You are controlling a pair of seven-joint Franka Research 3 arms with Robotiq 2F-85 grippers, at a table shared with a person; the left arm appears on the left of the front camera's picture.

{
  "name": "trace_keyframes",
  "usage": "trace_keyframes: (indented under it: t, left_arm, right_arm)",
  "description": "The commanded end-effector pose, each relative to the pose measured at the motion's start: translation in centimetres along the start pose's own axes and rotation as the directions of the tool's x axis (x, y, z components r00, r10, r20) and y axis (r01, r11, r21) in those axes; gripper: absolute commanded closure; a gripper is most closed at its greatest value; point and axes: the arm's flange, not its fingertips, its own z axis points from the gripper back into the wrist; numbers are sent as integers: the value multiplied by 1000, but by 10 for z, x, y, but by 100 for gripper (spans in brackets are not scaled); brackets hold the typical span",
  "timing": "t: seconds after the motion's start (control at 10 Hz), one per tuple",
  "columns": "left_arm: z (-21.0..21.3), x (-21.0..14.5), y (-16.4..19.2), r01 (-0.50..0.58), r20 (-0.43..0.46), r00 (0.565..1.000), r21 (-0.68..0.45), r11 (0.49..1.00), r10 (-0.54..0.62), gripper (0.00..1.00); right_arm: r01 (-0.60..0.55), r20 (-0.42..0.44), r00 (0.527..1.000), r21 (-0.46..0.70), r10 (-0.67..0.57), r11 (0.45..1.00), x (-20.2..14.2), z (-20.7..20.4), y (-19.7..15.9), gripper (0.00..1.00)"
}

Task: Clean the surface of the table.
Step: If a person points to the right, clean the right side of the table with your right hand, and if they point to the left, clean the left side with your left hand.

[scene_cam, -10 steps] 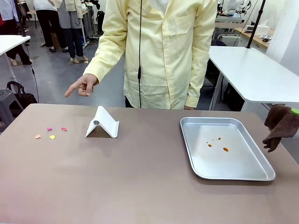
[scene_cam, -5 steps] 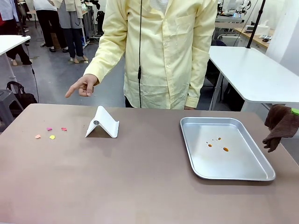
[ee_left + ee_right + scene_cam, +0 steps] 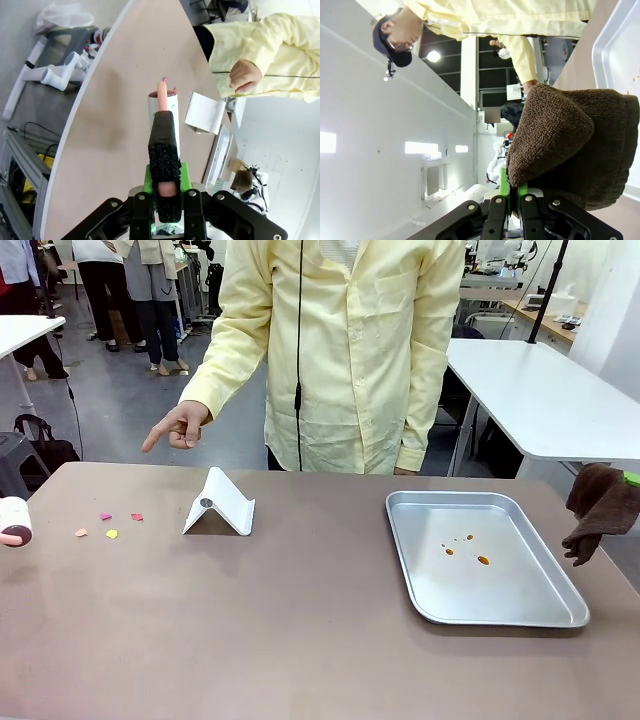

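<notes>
Under left gripper, table edge. Jaws clamped on roller handle, roll forward, likely aimed at scraps just ahead, where hand points. Right gripper pinches towel, kept ready.

Bright, even light covers the counter; soft shadows lie beside the white stand and steel tray. Wrist views curve at their edges; lamps glare in the right one.
</notes>
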Motion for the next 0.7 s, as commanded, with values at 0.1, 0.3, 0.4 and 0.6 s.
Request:
trace_keyframes:
  t: [0.1, 0.3, 0.4, 0.6]
  left_arm:
    - [-17, 11, 1, -13, 48, 999, 13, 1000, 12, 78]
    - [-30, 17, 4, -27, 50, 998, 28, 999, 26, 78]
    - [-37, 20, 4, -29, 59, 998, 25, 999, 28, 78]
    - [-51, 26, 4, -26, 38, 999, 37, 999, 25, 78]
  right_arm:
    - [18, 23, 1000, 5, -18, 1000, -1, -3, 8, 100]
    - [18, 23, 1000, 5, -18, 1000, -1, -3, 8, 100]
    - [18, 23, 1000, 5, -18, 1000, -1, -3, 8, 100]
    - [18, 23, 1000, 5, -18, 1000, -1, -3, 8, 100]
